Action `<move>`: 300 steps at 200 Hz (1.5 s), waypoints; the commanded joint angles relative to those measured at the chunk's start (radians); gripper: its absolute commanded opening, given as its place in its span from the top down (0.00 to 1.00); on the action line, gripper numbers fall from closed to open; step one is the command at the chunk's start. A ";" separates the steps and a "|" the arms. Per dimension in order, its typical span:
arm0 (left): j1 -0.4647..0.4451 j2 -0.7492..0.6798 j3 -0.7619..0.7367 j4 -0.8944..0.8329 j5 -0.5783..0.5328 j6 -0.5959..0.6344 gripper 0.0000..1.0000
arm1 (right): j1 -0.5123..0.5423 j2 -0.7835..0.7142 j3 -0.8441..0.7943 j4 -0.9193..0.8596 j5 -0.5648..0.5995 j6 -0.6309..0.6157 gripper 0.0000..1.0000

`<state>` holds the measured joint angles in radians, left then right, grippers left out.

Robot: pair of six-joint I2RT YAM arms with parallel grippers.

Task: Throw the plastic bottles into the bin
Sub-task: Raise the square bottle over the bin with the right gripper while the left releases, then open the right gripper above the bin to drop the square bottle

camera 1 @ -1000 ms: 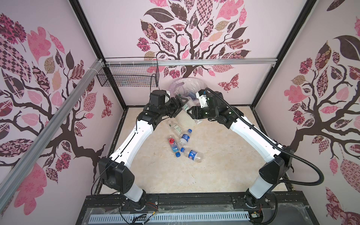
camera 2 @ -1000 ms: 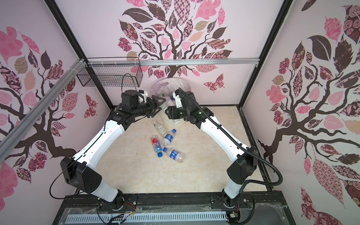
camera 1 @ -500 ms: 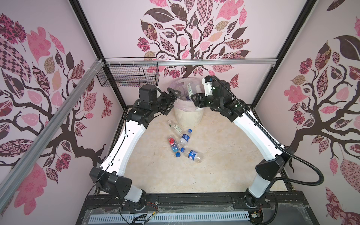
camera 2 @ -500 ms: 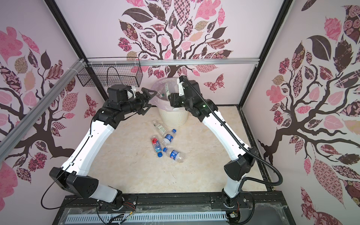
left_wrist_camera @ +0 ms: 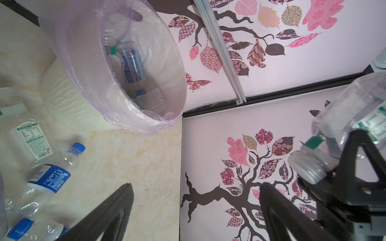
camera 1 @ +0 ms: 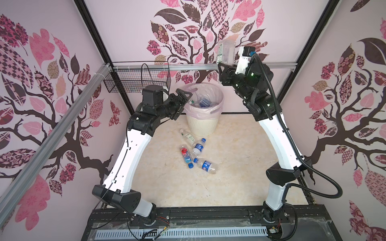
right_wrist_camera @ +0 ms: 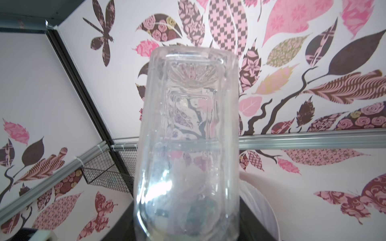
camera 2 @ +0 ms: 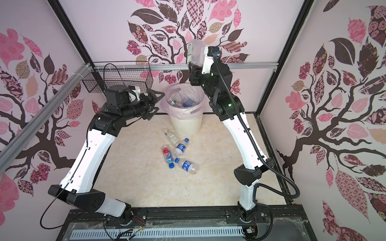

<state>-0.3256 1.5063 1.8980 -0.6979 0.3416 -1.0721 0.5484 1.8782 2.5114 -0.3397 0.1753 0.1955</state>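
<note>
I observe right claw (camera 1: 226, 66) gripping a clear bottle (camera 1: 226, 51), held higher than the bin (camera 1: 201, 125); left claw (camera 1: 185, 103) wide, empty.

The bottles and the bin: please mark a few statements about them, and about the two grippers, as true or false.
1. The right gripper holds a clear bottle up high. True.
2. The left gripper grips a bottle. False: its fingers are open and empty, near the rim of the bin.
3. Some bottles lie on the floor in front of the bin. True.
4. The bin is empty. False: other bottles lie inside it.
</note>
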 commanded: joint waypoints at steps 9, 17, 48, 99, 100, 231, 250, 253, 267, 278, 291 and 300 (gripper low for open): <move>0.005 0.008 0.004 -0.014 0.010 0.020 0.03 | -0.002 0.009 -0.018 0.117 0.030 -0.029 0.50; 0.007 0.008 0.003 -0.014 0.010 0.020 0.03 | -0.002 0.034 -0.016 0.112 0.025 -0.019 0.50; 0.016 0.005 -0.010 -0.012 0.018 0.014 0.03 | -0.017 0.194 0.015 0.008 0.026 0.068 0.46; 0.036 -0.018 -0.052 -0.007 0.037 0.009 0.03 | -0.089 0.348 0.211 -0.148 -0.070 0.261 0.02; 0.036 -0.018 -0.053 -0.008 0.037 0.009 0.03 | -0.088 0.343 0.205 -0.143 -0.071 0.260 0.01; 0.038 -0.059 -0.134 -0.010 0.015 -0.009 0.03 | -0.090 0.175 0.016 -0.121 -0.100 0.268 0.00; 0.039 -0.072 -0.162 -0.008 0.006 -0.017 0.03 | -0.088 0.163 0.015 -0.147 -0.109 0.264 0.00; 0.037 -0.075 -0.169 -0.007 0.005 -0.018 0.03 | -0.088 0.161 0.014 -0.154 -0.109 0.264 0.00; 0.038 -0.090 -0.195 0.002 -0.003 -0.022 0.03 | -0.088 0.152 0.012 -0.179 -0.113 0.256 0.00; 0.038 -0.100 -0.221 0.009 -0.010 -0.028 0.03 | -0.088 0.140 0.008 -0.201 -0.113 0.251 0.00; 0.039 -0.114 -0.251 0.026 -0.015 -0.037 0.03 | -0.088 0.125 -0.005 -0.230 -0.115 0.247 0.00; 0.037 -0.125 -0.271 0.042 -0.019 -0.045 0.03 | -0.088 0.110 -0.026 -0.246 -0.117 0.245 0.00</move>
<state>-0.2913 1.4166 1.6848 -0.6941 0.3447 -1.1004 0.4587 2.0911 2.4954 -0.5179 0.0731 0.4492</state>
